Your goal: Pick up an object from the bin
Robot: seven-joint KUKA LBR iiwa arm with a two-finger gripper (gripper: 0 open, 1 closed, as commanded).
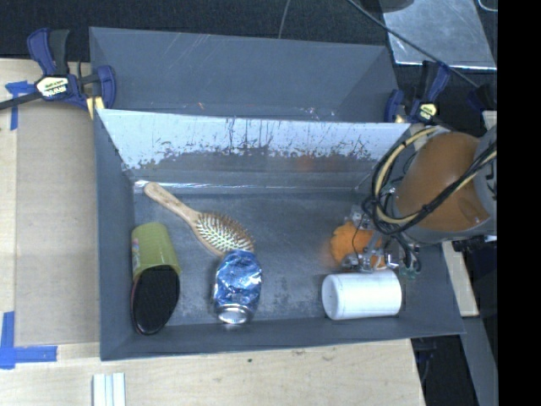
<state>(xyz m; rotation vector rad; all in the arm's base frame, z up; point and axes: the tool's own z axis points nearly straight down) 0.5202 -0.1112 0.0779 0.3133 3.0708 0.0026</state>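
Pincer: the pincer [378,257] is seen low at the right end of the bin [245,79], beneath the arm's orange cover; whether it is wide or narrow cannot be told.
Nearest thing: a small orange round thing [344,243] is found just beside it, toward the bin's middle (touching or gripped, it cannot be said).
Front wall: a white cylinder [362,296] lies on its side, close under the pincer.
Further off: a crushed blue-silver can [237,286], a wooden hairbrush [203,224] and a green tube with a black end [153,265] are close together.
Risk: the orange thing, judged round, could be rolled away if closed upon off-centre; the cylinder could be knocked by a strayed descent.
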